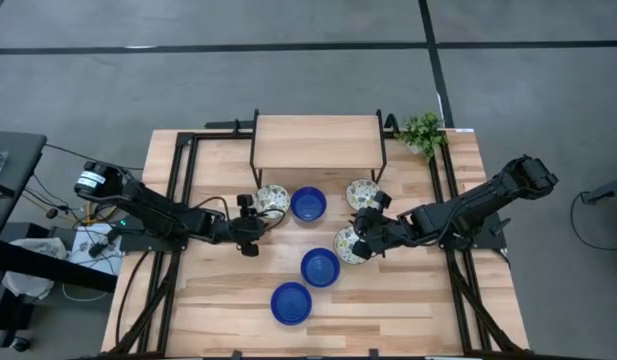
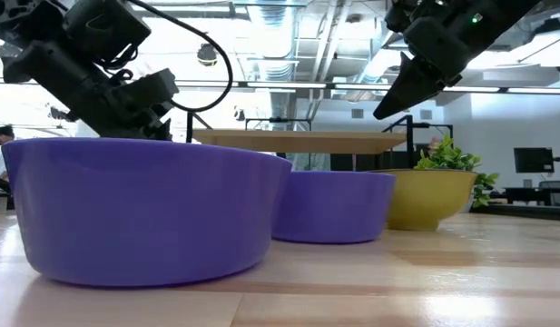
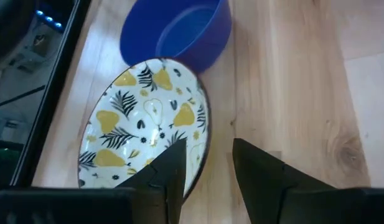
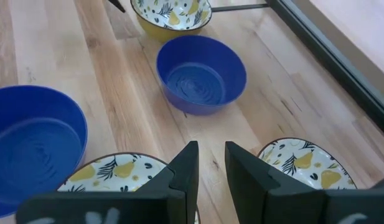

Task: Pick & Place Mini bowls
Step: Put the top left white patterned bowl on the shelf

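Six mini bowls stand upright on their bases on the wooden table. Three are cobalt blue [image 1: 308, 204] [image 1: 320, 267] [image 1: 291, 303]. Three are cream inside with a pear-and-leaf pattern and yellow outside [image 1: 272, 200] [image 1: 363, 192] [image 1: 348, 243]. My left gripper [image 3: 207, 149] [image 1: 253, 222] is open at the near-left rim of the leftmost patterned bowl [image 3: 145, 130], one finger over its inside and one outside. My right gripper [image 4: 210, 149] [image 1: 360, 232] is open by a narrow gap and raised above the table between the other two patterned bowls [image 4: 111, 171] [image 4: 307, 163]. My left gripper has the patterned bowl's rim [image 3: 203, 152] between its open fingers, coming slanting from the table's left. I cannot tell whether either finger touches the rim. The bowl sits flat on the table. My right gripper touches nothing.
A raised wooden shelf on black legs [image 1: 318, 140] stands at the table's far side, with a small green plant [image 1: 423, 130] at the far right corner. Black frame rails [image 1: 183, 190] [image 1: 443, 190] run along both sides. Bare wood [image 1: 408, 300] lies near the front right.
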Controlling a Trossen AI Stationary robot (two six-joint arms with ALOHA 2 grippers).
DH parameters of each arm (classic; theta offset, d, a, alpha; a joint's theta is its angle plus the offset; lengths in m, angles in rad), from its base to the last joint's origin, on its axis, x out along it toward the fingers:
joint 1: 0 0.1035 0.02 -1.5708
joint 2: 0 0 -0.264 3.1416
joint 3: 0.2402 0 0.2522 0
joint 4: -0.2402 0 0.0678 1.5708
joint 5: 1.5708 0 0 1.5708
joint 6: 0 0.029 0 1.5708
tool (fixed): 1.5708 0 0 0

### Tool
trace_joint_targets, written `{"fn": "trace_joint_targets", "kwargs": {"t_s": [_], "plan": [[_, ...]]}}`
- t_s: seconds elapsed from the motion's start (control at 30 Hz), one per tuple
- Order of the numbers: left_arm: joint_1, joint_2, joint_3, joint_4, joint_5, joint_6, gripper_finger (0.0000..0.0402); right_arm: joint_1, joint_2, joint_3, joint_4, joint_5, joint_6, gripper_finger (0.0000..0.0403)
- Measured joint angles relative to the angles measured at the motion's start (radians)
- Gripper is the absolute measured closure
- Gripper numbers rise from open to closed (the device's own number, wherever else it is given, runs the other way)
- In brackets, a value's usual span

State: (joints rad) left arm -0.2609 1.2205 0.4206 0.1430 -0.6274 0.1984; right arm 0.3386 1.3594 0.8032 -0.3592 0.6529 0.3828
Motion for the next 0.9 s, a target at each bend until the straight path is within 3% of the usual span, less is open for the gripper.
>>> {"fn": "trace_joint_targets", "kwargs": {"t_s": [0.9], "plan": [[0.055, 0.0, -0.015, 0.011, 0.029, -0.05, 0.027, 0.0, 0.0, 0.0, 0.002, -0.002, 0.001, 0.0334]]}}
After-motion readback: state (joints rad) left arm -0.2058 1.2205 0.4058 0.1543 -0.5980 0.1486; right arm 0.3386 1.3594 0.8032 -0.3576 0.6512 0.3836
